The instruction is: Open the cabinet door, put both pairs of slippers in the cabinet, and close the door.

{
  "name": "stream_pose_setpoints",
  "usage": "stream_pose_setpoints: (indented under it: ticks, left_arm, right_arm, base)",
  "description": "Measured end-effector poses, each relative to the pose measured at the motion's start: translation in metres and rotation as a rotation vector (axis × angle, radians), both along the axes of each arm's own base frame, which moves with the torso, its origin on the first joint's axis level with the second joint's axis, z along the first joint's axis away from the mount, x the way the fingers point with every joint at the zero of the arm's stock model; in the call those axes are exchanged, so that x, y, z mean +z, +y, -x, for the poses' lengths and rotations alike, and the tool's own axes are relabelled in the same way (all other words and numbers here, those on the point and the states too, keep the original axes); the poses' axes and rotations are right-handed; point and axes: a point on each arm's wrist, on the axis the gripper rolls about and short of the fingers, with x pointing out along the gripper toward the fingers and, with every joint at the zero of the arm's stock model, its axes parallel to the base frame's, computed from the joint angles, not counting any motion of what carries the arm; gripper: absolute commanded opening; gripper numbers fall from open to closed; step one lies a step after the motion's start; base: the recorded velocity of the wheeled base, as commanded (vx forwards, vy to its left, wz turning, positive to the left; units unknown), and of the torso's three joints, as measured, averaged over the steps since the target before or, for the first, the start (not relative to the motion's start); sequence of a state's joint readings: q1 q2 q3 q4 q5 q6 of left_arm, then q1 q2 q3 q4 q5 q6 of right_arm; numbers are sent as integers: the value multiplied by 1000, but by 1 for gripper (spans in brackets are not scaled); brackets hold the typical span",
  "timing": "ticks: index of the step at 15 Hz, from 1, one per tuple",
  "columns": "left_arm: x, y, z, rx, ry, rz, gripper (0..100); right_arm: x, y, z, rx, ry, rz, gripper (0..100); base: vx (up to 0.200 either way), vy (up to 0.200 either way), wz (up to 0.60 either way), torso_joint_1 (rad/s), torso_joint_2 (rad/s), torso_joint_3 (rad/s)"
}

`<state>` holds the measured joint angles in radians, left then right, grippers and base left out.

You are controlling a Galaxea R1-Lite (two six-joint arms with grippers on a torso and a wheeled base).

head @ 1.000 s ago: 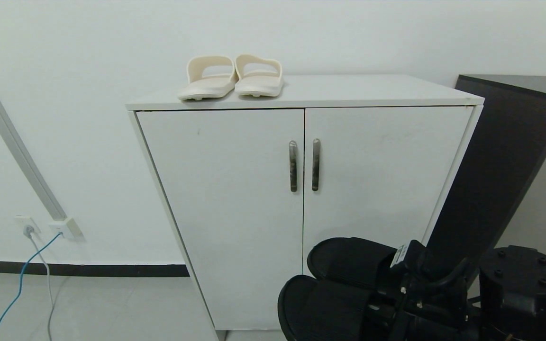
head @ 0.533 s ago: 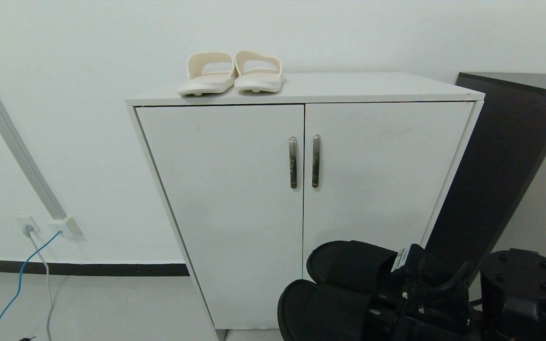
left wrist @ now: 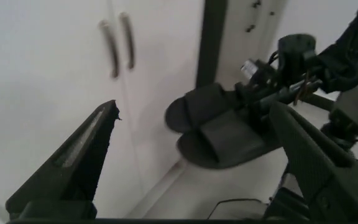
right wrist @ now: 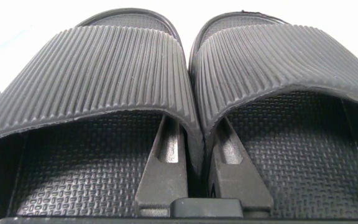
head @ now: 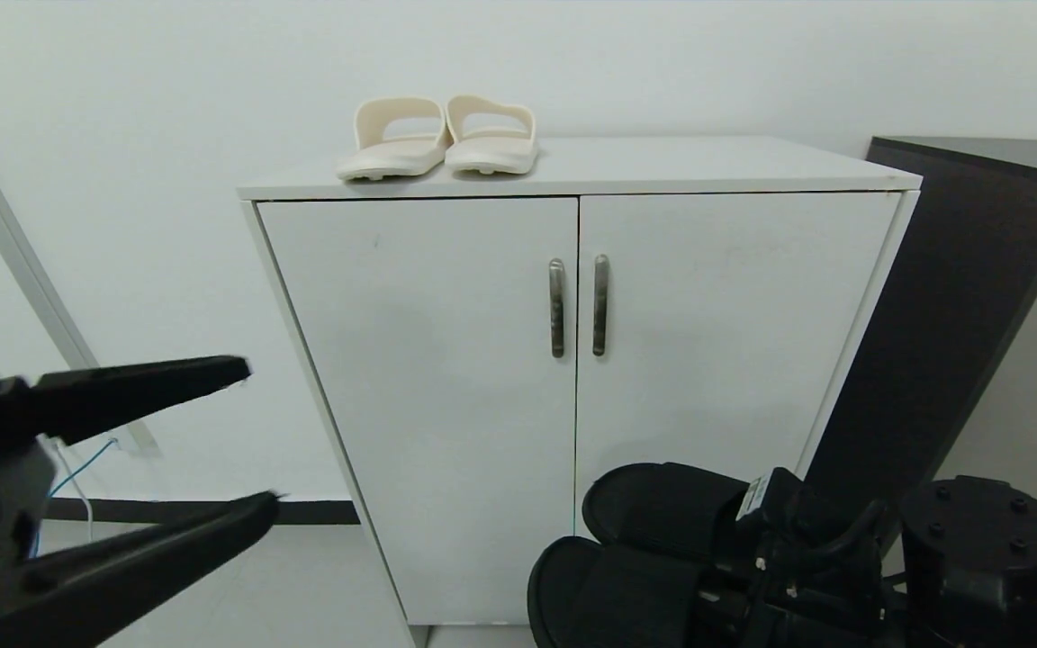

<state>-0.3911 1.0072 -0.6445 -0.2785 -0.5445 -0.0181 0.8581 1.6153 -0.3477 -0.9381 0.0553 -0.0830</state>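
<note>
Black slippers [head: 653, 504] — the pair is pinched in my right gripper [right wrist: 194, 134], one finger inside each shoe, their touching side walls squeezed between; the cabinet [head: 446, 405] stands just ahead of them, both doors shut, its handles [head: 557, 308] higher up; cream slippers [head: 437, 139] sit on its top, well above my left gripper [head: 259, 434] — spread wide, holding nothing.

In the centre of the head view you have open room: nothing stands between the spread black left gripper [head: 259, 434] at lower left and the left door of the tall white two-door cabinet [head: 446, 432]. Its two slim upright metal handles [head: 557, 308] sit just beside each other, with only a narrow gap between them. At lower right, the pair of black ribbed rubber slippers [head: 653, 540] covers the bottom of the right door. A tall dark panel [head: 951, 342] closes off the cabinet's right side.
</note>
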Motion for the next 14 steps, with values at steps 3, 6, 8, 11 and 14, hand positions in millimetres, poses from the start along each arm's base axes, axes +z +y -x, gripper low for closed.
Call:
stream_pose_setpoints:
  ticks: [3,6,8,11,14]
  left_arm:
    - [17,-34,-32,-108,-32,36,100]
    - [20,-64,-59,-137,-5,51,100]
    - [20,-83,-73,-152,69,82,100]
    - [18,-110,-92,-197,118,90,100]
    - [17,-132,-113,-232,165,158,100]
  right_arm:
    - [0,0,0,-1,2,0,0]
    - [-2,1,0,1,9,7,0]
    - [-3,1,0,1,10,9,0]
    - [-4,1,-1,3,14,13,0]
    - [-6,1,-1,4,14,19,0]
  base:
    - [0,0,0,0,0,0]
    - [0,0,0,0,0,0]
    - [0,0,0,0,0,0]
    - [0,0,0,0,0,0]
    - [0,0,0,0,0,0]
